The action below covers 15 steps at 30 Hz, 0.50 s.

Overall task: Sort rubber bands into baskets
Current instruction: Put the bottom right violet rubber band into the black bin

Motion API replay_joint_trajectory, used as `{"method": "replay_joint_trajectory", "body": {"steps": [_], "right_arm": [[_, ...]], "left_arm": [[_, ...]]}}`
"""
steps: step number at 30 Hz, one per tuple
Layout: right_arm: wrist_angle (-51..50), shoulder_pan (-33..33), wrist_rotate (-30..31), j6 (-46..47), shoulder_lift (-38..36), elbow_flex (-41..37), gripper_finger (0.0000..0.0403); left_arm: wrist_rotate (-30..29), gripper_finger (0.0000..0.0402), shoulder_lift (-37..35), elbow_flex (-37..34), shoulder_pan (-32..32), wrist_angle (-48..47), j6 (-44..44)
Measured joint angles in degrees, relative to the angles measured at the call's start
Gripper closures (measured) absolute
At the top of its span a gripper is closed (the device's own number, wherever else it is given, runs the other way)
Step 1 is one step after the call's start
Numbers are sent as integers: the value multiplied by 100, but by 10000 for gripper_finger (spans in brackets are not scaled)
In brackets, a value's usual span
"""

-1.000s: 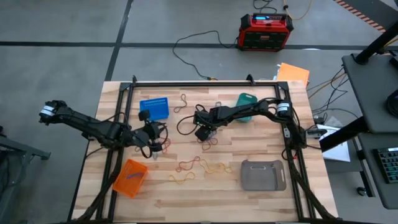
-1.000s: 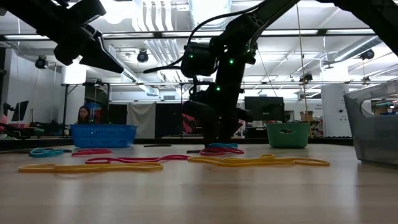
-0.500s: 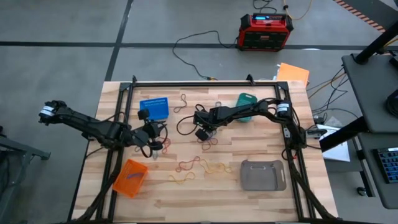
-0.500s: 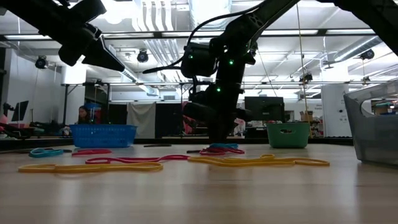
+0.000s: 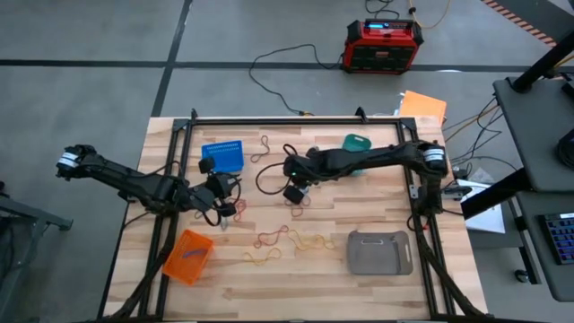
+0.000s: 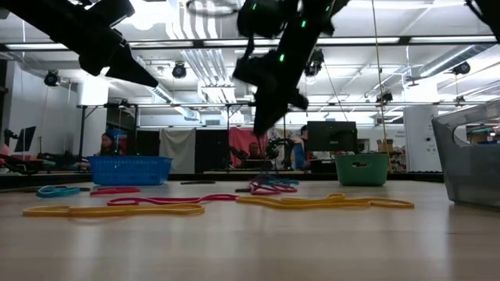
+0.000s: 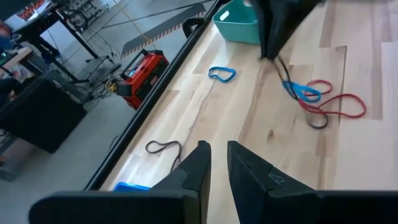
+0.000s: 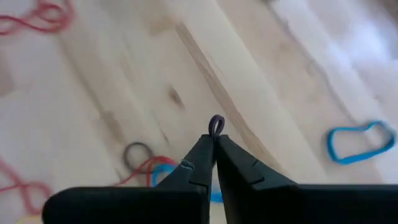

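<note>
Orange basket [image 5: 187,257] holding a blue rubber band [image 5: 191,255], grey basket [image 5: 379,252]

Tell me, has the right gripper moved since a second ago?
Yes. The right gripper has risen off the rubber bands in the low view, shut on a dark band.

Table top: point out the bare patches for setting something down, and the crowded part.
Bare wood lies between the orange basket and grey basket along the near edge. Crowded: the middle, with rubber bands and both arms.

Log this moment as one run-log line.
right gripper: shut on dark band, lifted above table | left gripper: idle near orange basket | remaining bands: on table
</note>
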Motion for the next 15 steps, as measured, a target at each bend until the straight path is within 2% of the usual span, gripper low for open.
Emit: {"method": "replay_joint_trajectory", "body": {"steps": [11,15], "right_arm": [[-126,784,79,-578,-1418,-28,391],[-504,1121,-378,-473,-1864,-27,391]], "left_arm": [[4,364,2,13,0,68,-181],[5,364,7,40,0,74,-147]]}}
